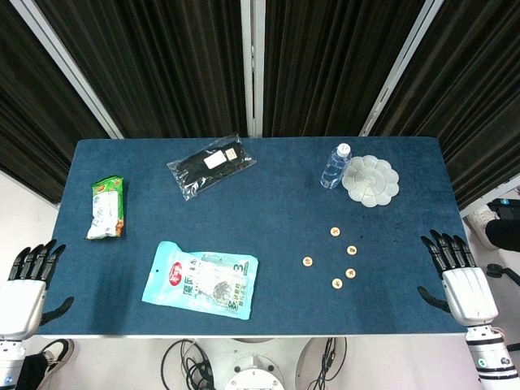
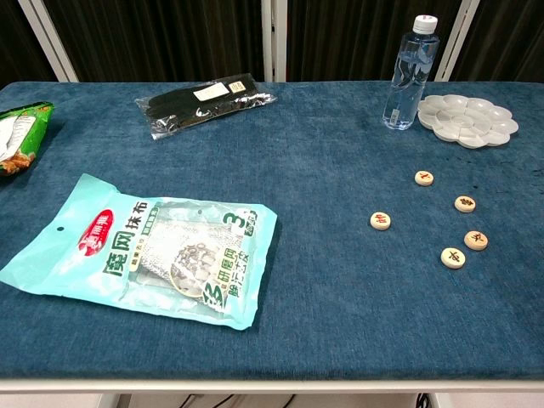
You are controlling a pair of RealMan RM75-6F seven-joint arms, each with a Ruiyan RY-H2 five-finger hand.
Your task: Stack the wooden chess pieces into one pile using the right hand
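Several round wooden chess pieces lie flat and apart on the blue table, right of centre: one at the top (image 1: 334, 232) (image 2: 424, 178), one to its right (image 1: 352, 249) (image 2: 464, 203), one on the left (image 1: 308, 262) (image 2: 380, 220), one lower right (image 1: 350, 273) (image 2: 476, 240) and the nearest (image 1: 335, 283) (image 2: 453, 257). None is stacked. My right hand (image 1: 459, 272) hovers above the table's right front edge, fingers spread, holding nothing. My left hand (image 1: 26, 280) sits off the left front corner, fingers apart and empty. Neither hand shows in the chest view.
A water bottle (image 1: 335, 165) (image 2: 410, 73) and a white flower-shaped palette (image 1: 371, 180) (image 2: 468, 119) stand behind the pieces. A teal cloth packet (image 1: 201, 278) (image 2: 146, 248) lies front centre-left, a black packet (image 1: 211, 166) (image 2: 204, 103) at the back, a green snack bag (image 1: 106, 208) (image 2: 19, 134) far left.
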